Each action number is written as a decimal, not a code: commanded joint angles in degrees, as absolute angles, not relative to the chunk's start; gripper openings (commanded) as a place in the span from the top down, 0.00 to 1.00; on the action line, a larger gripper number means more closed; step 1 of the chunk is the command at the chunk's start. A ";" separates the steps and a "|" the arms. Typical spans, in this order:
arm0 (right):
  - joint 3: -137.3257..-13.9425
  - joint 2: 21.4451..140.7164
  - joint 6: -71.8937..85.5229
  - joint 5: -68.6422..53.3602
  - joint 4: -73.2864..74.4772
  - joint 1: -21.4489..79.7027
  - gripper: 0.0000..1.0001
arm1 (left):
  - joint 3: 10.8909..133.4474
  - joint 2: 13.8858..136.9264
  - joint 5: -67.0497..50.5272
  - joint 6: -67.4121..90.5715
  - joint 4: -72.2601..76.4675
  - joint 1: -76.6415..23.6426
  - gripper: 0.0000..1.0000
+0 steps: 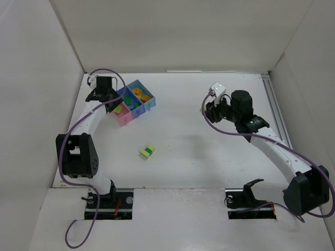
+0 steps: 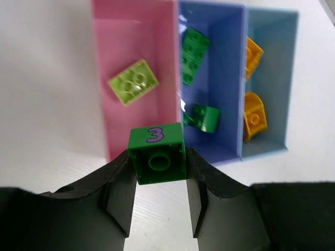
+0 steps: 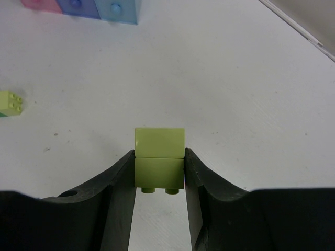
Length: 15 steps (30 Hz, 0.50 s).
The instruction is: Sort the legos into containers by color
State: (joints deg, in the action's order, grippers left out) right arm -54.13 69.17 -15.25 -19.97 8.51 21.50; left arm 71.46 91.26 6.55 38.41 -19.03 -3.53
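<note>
- A pale yellow-and-green brick [image 1: 147, 151] is seen lying alone on the white table [image 1: 209, 157], nearest the arm bases and well apart from the bins.
- Farther out on the right, a lime green two-brick stack [image 3: 159, 149] is pinched between the jaws of the right gripper [image 3: 159, 175].
- On the left, a green brick marked "3" [image 2: 156, 151] is clamped by the jaws of the left gripper [image 2: 157, 170], at the near end of the bins.
- Beyond it, a lime brick [image 2: 133, 82] is held in the pink bin [image 2: 99, 78].
- Two dark green bricks [image 2: 194, 48] are held in the blue bin [image 2: 225, 78].
- Two orange bricks [image 2: 255, 116] are held in the light blue bin [image 2: 280, 78].
</note>
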 commanded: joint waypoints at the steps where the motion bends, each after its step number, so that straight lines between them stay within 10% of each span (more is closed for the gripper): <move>1: -53.70 68.03 -14.33 -19.34 5.36 20.57 1.00 | 72.77 89.74 9.32 39.11 -20.74 -0.97 0.77; 15: -53.70 68.55 -14.33 -19.34 5.36 20.04 1.00 | 74.79 92.90 7.65 37.44 -19.86 -0.97 0.77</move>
